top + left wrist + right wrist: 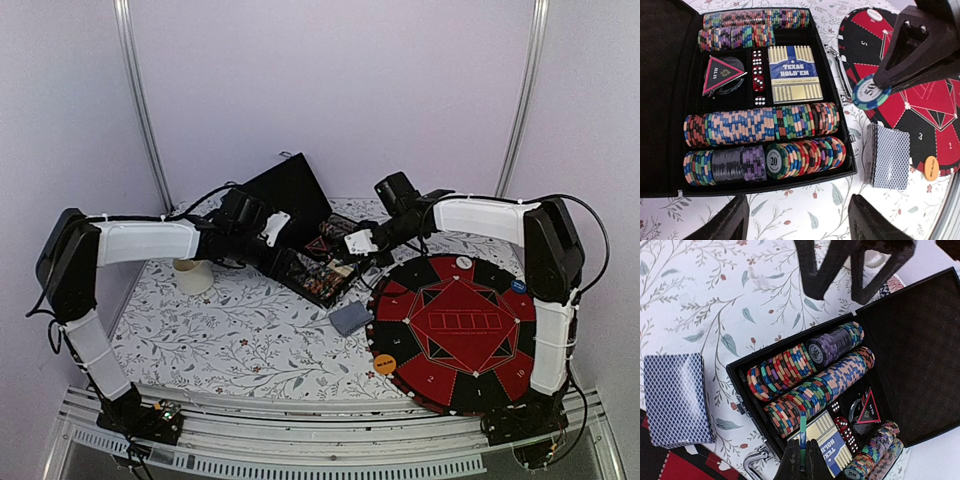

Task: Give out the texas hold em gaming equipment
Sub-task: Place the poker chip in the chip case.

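Observation:
The open black case holds rows of poker chips, red dice and a boxed "Texas Hold'em" deck. My left gripper hangs open over the flowered cloth just outside the case's rim, with nothing between its fingers; from above it is at the case's left side. My right gripper is shut on a green poker chip, held on edge above the case's corner. That chip shows a "50" face. A blue-backed card deck lies between the case and the mat.
A round red-and-black poker mat lies on the right, with an orange button, a white button and a blue button on its rim. A cream cup stands to the left. The case's lid rises at the back.

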Available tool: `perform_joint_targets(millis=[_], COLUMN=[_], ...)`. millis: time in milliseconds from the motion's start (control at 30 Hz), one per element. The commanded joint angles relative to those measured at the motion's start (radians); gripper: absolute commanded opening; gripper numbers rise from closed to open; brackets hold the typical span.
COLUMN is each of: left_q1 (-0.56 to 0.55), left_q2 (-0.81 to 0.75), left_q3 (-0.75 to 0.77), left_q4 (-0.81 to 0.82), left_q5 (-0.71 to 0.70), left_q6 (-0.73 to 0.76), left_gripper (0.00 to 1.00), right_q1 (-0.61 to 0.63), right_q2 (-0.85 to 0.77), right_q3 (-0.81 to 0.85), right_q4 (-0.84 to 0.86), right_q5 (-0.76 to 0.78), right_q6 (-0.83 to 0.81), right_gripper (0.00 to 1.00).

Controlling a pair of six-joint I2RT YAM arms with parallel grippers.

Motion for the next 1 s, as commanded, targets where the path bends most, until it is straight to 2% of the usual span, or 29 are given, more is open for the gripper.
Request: perform_joint_targets(millis=[0, 267, 967], left_q1=[0.021, 0.029, 0.043], left_q2=[0.026, 0.023, 0.014], left_q3=[0.0, -0.001, -0.017], left_q4=[-0.002, -0.006, -0.012], left_q5=[0.01, 0.014, 0.005], left_q6=[0.02, 0.035, 0.043], left_gripper=[0.7, 0.72, 0.72], right_q1=[0.029, 0.046, 0.071], right_q2=[0.079, 0.114, 0.199], right_q3=[0.077, 0.116, 0.143], right_q4=[-0.116, -0.17, -0.146], right_q5=[0.078, 0.099, 0.194], right_q6=[-0.218, -0.296, -0.349], right_gripper=[0.02, 0.02, 0.02])
